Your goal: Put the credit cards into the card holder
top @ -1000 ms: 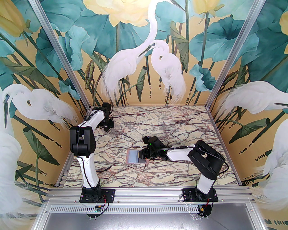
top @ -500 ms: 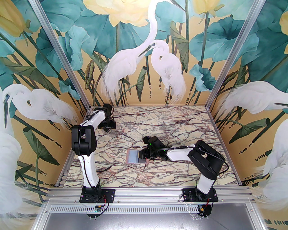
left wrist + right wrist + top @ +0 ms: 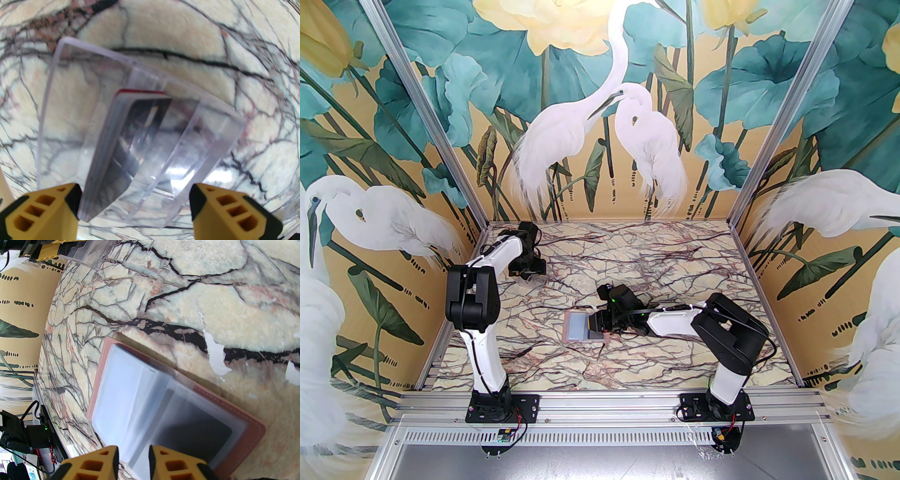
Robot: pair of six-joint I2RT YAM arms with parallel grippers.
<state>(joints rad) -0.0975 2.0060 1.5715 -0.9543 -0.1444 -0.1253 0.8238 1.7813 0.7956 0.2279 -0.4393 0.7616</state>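
left claw (image 3: 134, 188): hanging released, yellow fingers spread wide, straddling the near end of a small clear plastic box (image 3: 206, 140) by the far left corner of the marble-patterned bench (image 3: 656, 262)

right claw (image 3: 133, 451): sitting nearly closed over the holder's near edge, with a sleeve running into the gap. Honestly can't tell if it's pinching anything

step in hand: looks like the left one is going in for a card

doing it well: I'd be sliding one finger behind just the top card, closing gently and lifting straight, so the light box isn't tagging along

box contents: a stack of thin plastic cards leaning against one wall, glossy black card (image 3: 140, 131) facing up, red card (image 3: 140, 91) peeking out behind

holder: dusty-pink leather-like folding card holder (image 3: 250, 427) lying open mid-bench, with pale clear sleeves (image 3: 121, 380) facing up. A dark rectangle is showing through one, probably a card already in
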